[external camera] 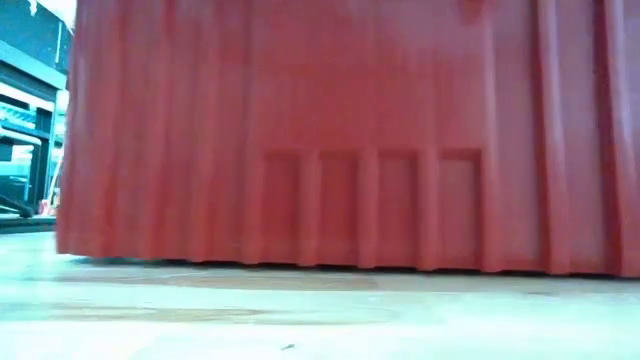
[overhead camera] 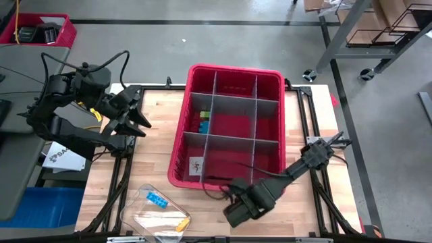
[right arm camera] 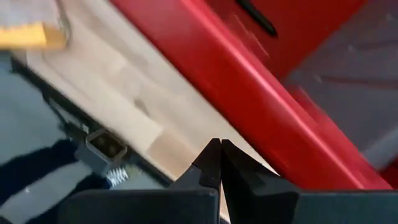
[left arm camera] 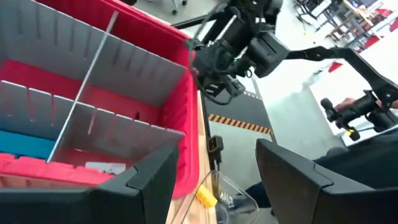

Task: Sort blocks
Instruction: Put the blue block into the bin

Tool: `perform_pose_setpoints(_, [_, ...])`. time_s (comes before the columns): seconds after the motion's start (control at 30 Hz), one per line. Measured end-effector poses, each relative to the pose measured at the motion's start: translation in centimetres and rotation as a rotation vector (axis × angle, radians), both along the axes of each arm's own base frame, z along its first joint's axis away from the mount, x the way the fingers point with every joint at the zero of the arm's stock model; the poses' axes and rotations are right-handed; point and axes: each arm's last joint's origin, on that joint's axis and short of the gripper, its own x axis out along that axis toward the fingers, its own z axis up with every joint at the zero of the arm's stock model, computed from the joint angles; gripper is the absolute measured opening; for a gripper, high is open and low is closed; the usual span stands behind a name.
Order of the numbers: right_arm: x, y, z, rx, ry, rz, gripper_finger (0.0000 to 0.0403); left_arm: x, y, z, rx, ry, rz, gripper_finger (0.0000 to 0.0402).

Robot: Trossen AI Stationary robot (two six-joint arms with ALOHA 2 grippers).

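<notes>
The blocks lie in two places in the high view: a blue block (overhead camera: 158, 198) and a yellow block (overhead camera: 181, 225) sit on a clear plastic sheet (overhead camera: 154, 214) at the lower left of the frame, and a green and blue pair of blocks (overhead camera: 203, 123) rests in the left middle compartment of the red bin (overhead camera: 181, 138) at the centre. Grey dividers (overhead camera: 233, 120) split the bin into a grid, and a small white card (overhead camera: 196, 165) lies in its lower left compartment. The right gripper (overhead camera: 233, 209) hangs at lower centre, just below the bin's near wall and right of the sheet, its fingers (right arm camera: 211, 163) clenched together with nothing between them. The left gripper (overhead camera: 133, 115) is at the left of the frame over the wooden table (overhead camera: 155, 145), beside the bin, fingers (left arm camera: 152, 180) spread apart and empty. The low view is filled by the bin's red wall.
</notes>
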Motion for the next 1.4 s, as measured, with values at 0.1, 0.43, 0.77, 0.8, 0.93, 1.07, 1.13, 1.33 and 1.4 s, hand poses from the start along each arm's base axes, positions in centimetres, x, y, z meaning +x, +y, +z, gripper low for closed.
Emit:
perform_pose_setpoints(0.1, [0.6,-1.1,0.0,-0.037,-0.014,-0.029,0.0000,-0.2,-0.2,0.0,0.002,-0.005,-0.014,0.0211])
perform_pose_setpoints(0.43, [4.0,-1.2,2.4,0.130,-0.306,0.279,0.0000,-1.0,-0.9,-0.3,-0.045,0.065,-0.049,0.0211])
perform_pose_setpoints(0.77, [9.1,1.1,-0.6,0.291,-0.587,0.449,0.0000,-0.4,-2.2,-2.1,0.009,0.179,-0.145,0.0211])
perform_pose_setpoints(0.8, [9.6,1.4,-1.2,0.305,-0.604,0.445,0.0000,-0.4,-2.2,-2.0,0.020,0.171,-0.157,0.0211])
perform_pose_setpoints(0.93, [11.5,2.2,-4.8,0.308,-0.621,0.300,0.0000,-0.6,-2.2,-2.0,0.047,0.153,-0.180,0.0211])
perform_pose_setpoints(1.07, [12.1,2.6,-5.3,0.303,-0.672,0.164,0.0000,-1.0,-2.2,-1.9,0.070,0.125,-0.194,0.0211])
perform_pose_setpoints(1.13, [12.1,3.2,-5.2,0.320,-0.707,0.172,0.0000,-1.0,-2.2,-1.8,0.080,0.118,-0.201,0.0211])
perform_pose_setpoints(1.33, [11.5,4.0,-5.6,0.284,-0.693,0.165,0.0000,-0.9,-2.2,-1.8,0.093,0.110,-0.197,0.0211])
perform_pose_setpoints(1.4, [11.6,3.9,-6.2,0.245,-0.684,0.138,0.0000,-0.8,-2.1,-1.8,0.099,0.113,-0.187,0.0211])
